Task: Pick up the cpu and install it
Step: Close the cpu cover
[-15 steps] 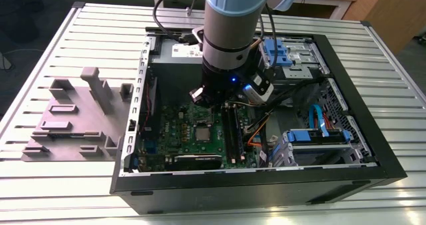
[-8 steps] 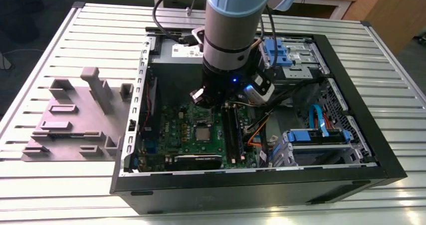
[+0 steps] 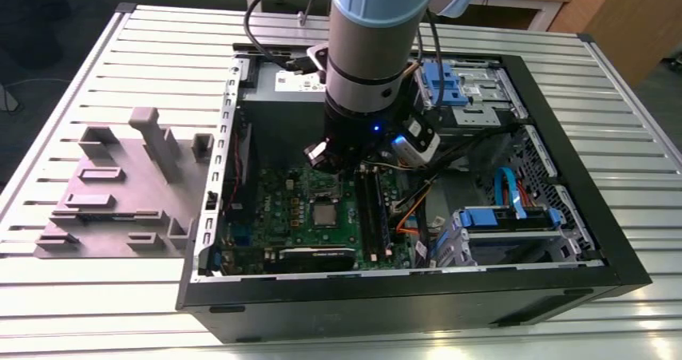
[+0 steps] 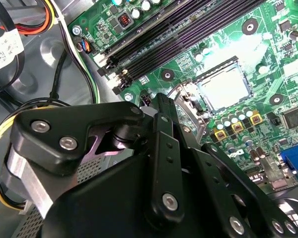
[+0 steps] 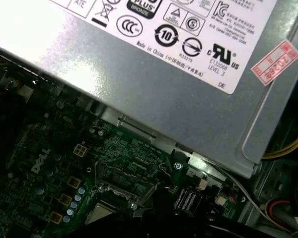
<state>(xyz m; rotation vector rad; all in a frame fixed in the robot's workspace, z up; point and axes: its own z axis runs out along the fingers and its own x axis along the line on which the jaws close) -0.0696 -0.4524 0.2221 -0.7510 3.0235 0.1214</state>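
cpu lies seated on the motherboard; pincer hangs near it, clenched.

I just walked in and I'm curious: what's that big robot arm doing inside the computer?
A robot arm reaches down into an open computer case lying on a slatted table. Its gripper hangs over the green motherboard, close to the cpu. The cpu lies flat in its socket on the board, not in the gripper. A grey plastic tray sits on the table, at the exterior view's left of the case.
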